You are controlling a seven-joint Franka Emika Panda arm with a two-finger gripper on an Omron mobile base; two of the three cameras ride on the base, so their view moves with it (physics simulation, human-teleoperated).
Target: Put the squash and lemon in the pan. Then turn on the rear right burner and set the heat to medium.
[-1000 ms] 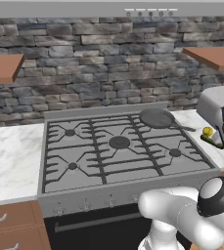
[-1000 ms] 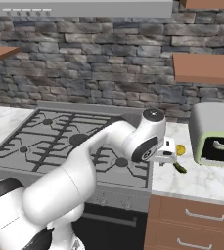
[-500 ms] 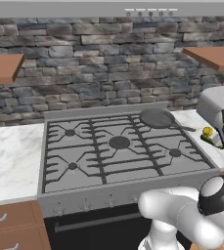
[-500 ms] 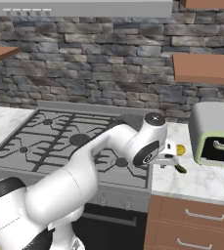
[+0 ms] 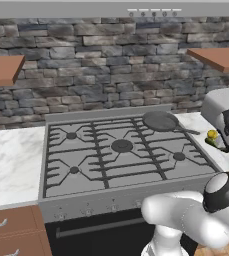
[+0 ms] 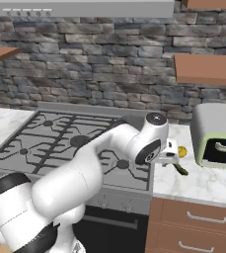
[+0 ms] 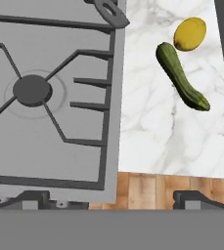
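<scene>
Claw (image 7: 113, 201) is wide open, empty; squash (image 7: 182, 76) lies just ahead, slanting diagonally, lemon (image 7: 190, 33) touching its far end

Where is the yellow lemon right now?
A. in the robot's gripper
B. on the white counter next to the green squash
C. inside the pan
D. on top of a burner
B: the lemon lies on the white marble counter right beside one end of the squash, to the side of the stove; the pan at the back of the stove has nothing in it.
</scene>
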